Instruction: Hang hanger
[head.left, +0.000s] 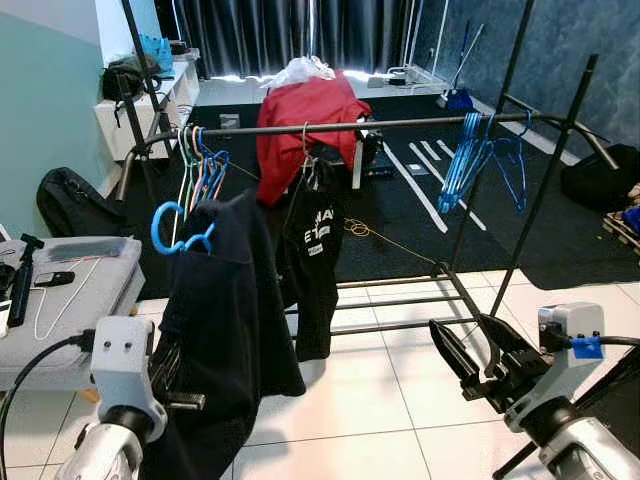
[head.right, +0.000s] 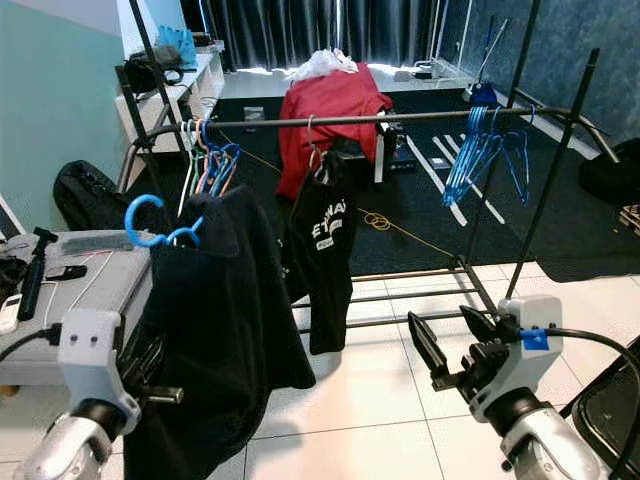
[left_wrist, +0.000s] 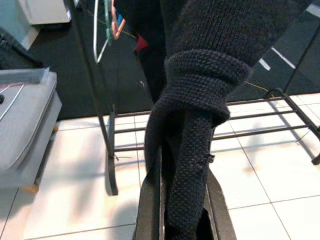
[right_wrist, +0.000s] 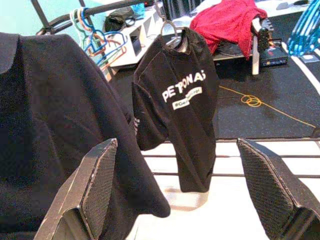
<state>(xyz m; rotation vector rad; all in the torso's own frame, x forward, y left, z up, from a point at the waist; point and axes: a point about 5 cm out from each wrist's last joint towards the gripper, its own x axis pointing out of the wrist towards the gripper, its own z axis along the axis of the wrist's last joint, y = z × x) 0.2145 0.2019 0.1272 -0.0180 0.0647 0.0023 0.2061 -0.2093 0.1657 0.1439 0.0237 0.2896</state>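
At rack front: robot faces rail (head.left: 400, 124), floor tiles underfoot.
Hanger: blue hook (head.left: 172, 232) at 9 o'clock, under rail, carrying black sweater (head.left: 225, 310).
Left pincer (left_wrist: 182, 210): pinching sweater fabric, low at 7 o'clock.
Right pincer (right_wrist: 182, 190): spread, empty, at 5 o'clock.
Tip: lift hook above rail, aim for gap btwn coloured hangers (head.left: 200, 165) & black T-shirt (head.left: 315, 250); avoid snagging either.
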